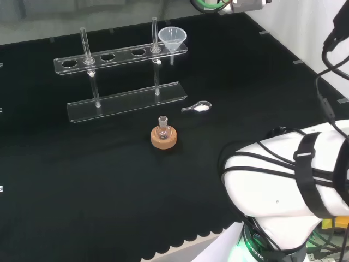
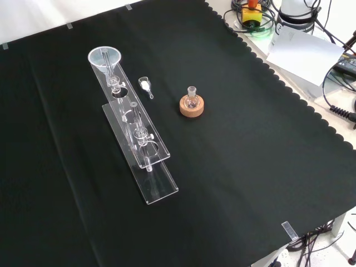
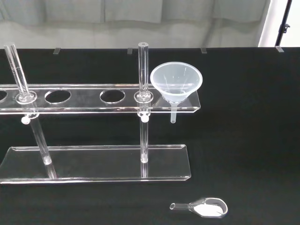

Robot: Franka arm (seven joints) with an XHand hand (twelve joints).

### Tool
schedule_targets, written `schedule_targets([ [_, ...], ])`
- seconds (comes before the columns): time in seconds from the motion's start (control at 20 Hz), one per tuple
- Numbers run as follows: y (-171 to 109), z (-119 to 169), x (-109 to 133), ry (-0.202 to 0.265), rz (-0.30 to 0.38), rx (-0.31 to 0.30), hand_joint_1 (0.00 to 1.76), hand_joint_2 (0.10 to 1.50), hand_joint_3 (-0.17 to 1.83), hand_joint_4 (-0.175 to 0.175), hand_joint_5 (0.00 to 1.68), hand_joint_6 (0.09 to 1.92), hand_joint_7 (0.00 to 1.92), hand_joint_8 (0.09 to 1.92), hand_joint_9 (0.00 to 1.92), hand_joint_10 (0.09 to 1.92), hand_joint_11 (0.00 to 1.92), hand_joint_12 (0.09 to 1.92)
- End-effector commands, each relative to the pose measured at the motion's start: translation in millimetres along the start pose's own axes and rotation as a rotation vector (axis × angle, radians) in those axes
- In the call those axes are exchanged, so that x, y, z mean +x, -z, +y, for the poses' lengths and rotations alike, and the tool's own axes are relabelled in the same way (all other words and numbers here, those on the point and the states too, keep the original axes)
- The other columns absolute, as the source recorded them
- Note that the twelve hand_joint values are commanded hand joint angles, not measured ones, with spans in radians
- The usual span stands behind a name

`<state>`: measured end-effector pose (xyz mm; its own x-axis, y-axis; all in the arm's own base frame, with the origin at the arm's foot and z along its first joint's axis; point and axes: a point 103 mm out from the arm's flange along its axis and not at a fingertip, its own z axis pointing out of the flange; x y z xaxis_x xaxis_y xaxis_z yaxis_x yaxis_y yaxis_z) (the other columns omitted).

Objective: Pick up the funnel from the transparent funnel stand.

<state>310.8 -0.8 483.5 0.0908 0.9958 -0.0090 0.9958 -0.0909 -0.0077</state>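
Wrist view showed the funnel (image 3: 176, 84) seated in the end hole of the stand (image 3: 93, 161). The hand's state could not be told. A careless approach risked knocking the post (image 3: 143, 75) just beside it, toppling the stand.

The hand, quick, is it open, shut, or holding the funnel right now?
Hand: cannot be told. The funnel sits in the transparent funnel stand with nothing gripping it.
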Motion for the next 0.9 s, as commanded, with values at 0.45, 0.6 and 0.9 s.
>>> schedule_targets([
  [0.45,-22.0,51.7,-9.7,-0.093,0.032,0.051,0.00,1.24,0.36,0.019,0.30,0.09,0.06,0.54,0.23,0.63,0.00,1.36],
  [0.6,-34.2,74.3,-23.7,-0.104,0.038,0.069,0.00,1.24,0.35,0.019,0.30,0.09,0.07,0.54,0.23,0.63,0.00,1.36],
  [0.9,-66.0,134.0,-49.3,-0.085,0.038,0.108,0.00,1.24,0.34,0.018,0.31,0.09,0.07,0.54,0.23,0.63,0.00,1.35],
])
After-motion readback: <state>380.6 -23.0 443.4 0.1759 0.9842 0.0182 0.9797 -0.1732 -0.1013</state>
